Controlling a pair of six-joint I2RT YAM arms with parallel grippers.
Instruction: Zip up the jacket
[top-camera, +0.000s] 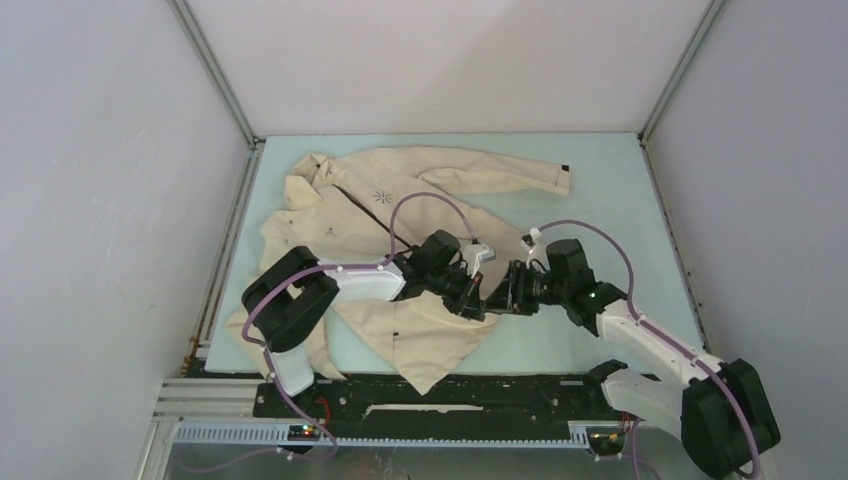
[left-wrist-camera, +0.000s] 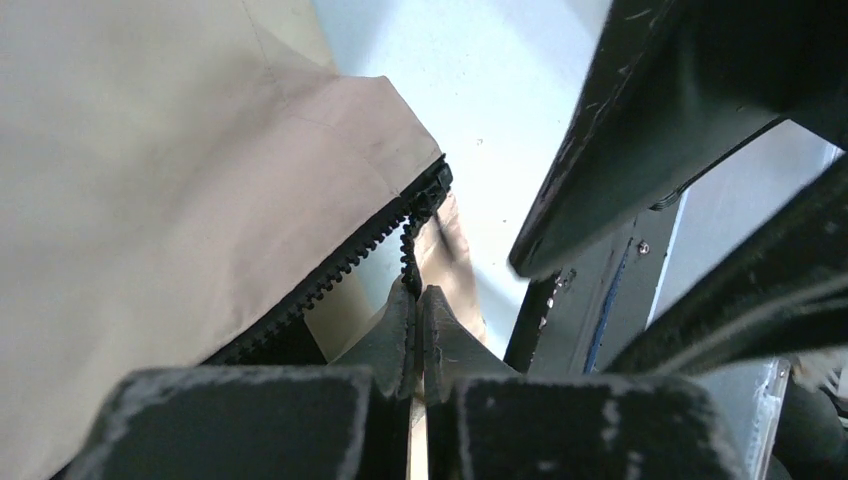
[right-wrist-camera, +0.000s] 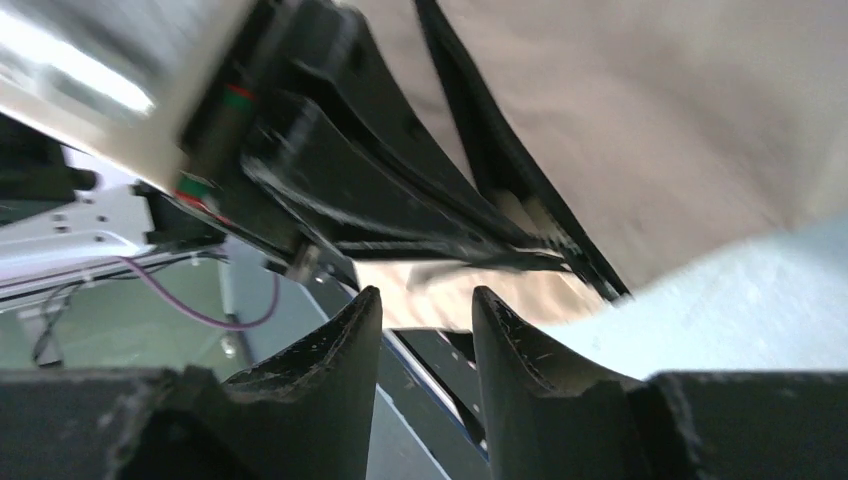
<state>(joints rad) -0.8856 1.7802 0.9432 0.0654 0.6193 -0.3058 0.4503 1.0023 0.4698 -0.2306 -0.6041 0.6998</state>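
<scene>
One jacket (top-camera: 430, 190) lies on the table (top-camera: 600, 180). Its hem corner reaches the near edge about midway, and its body spreads over the left half up to the far-left corner. One sleeve (top-camera: 500, 178) stretches rightward close to the far edge. Bare table runs from the jacket's right border to the right edge.

There are two arms. The left arm (top-camera: 350, 280) folds low over the jacket, reaching right. The right arm (top-camera: 640, 330) reaches left from the near-right corner. Their grippers meet at the jacket's right border. The left gripper (left-wrist-camera: 417, 295) is pinched tight on the jacket's fabric at the zipper (left-wrist-camera: 340, 265). The right gripper (right-wrist-camera: 425, 295) stands partly parted, gripping nothing.
</scene>
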